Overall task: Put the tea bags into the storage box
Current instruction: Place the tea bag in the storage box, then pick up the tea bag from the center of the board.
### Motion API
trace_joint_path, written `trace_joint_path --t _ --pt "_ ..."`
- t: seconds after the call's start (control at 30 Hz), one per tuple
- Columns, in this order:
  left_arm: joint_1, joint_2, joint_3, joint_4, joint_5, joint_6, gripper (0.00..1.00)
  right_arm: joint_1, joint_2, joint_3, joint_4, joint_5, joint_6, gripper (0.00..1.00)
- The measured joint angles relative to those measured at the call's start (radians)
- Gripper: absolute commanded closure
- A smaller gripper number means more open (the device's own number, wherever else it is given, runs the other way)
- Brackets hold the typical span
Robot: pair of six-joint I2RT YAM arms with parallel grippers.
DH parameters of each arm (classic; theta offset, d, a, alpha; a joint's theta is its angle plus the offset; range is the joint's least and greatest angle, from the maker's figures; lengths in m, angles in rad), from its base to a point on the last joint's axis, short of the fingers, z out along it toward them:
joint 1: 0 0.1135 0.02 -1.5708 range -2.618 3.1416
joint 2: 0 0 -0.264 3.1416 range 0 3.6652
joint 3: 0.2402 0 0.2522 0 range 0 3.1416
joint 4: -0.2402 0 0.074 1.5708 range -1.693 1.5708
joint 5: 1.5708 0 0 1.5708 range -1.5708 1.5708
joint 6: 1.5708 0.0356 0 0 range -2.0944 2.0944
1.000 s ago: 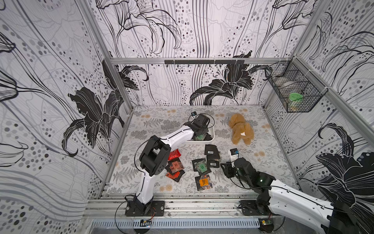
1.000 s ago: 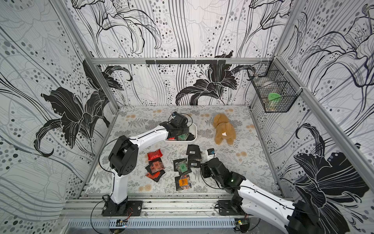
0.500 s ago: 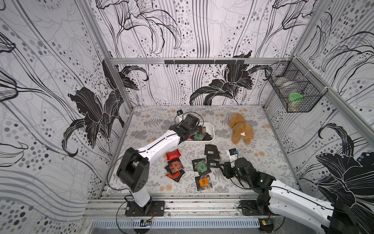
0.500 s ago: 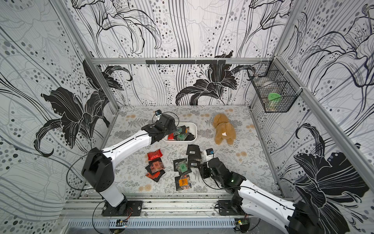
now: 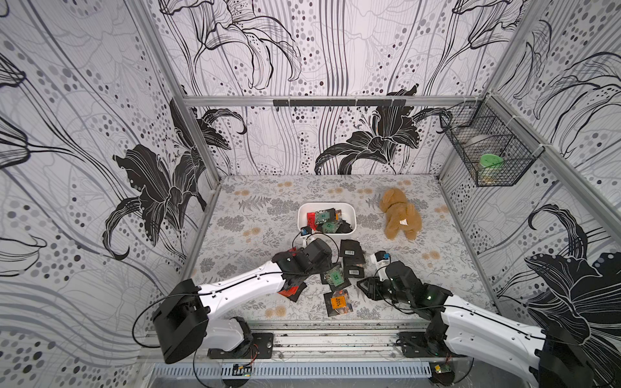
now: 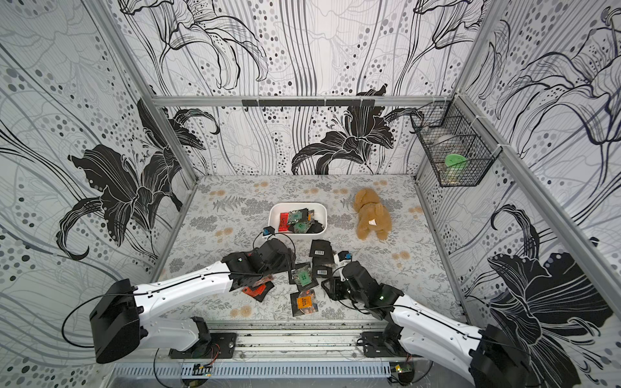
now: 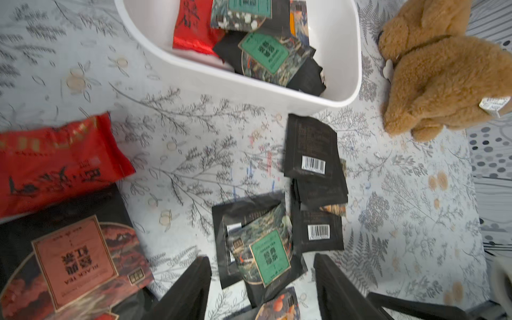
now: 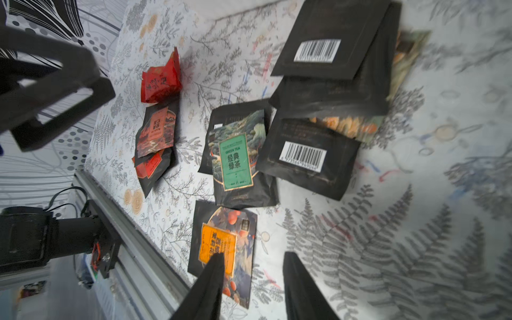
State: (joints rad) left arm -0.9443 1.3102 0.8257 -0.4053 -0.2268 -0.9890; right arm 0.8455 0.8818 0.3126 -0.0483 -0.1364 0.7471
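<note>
The white storage box (image 5: 350,215) sits mid-table and holds several tea bags, among them a red one (image 5: 311,220) and green-labelled ones (image 7: 263,52). More tea bags lie in front of it: black barcode sachets (image 5: 351,250), a green-labelled one (image 5: 336,276), an orange-labelled one (image 5: 338,302), and red and black ones (image 7: 55,166) partly under the left arm. My left gripper (image 7: 261,277) hangs open over the green-labelled sachet (image 7: 270,257), holding nothing. My right gripper (image 8: 253,266) is open and low by the orange-labelled sachet (image 8: 219,249), with one finger (image 8: 213,277) over that sachet's edge.
A tan plush toy (image 5: 400,216) lies to the right of the box. A black wire basket (image 5: 487,158) hangs on the right wall. The metal rail (image 5: 302,331) runs along the table's front edge, close in front of the front sachets.
My left arm has pulled back from over the storage box to the pile of sachets in front, and its jaws have opened. My right gripper's jaws have narrowed, staying near the orange-labelled sachet.
</note>
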Motion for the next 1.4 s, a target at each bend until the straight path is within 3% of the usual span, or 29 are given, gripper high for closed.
trace_joint_path --t 0.13,0.33,0.63,0.97,1.4 --pt "-0.066 -0.080 -0.128 0.075 0.029 -0.092 0.40 0.019 0.026 -0.011 0.015 -0.032 0.039 0.81" --pt "-0.169 -0.151 -0.300 0.171 0.043 -0.246 0.41 0.157 0.085 0.019 0.003 0.021 0.072 0.87" --pt "-0.309 -0.166 -0.378 0.261 0.008 -0.408 0.42 0.307 0.309 0.156 -0.011 0.139 0.109 0.97" --pt "-0.372 -0.118 -0.429 0.353 -0.034 -0.517 0.42 0.319 0.468 0.231 -0.041 0.223 0.110 1.00" --pt "-0.411 -0.068 -0.435 0.383 -0.091 -0.580 0.42 0.335 0.526 0.220 0.018 0.268 0.161 1.00"
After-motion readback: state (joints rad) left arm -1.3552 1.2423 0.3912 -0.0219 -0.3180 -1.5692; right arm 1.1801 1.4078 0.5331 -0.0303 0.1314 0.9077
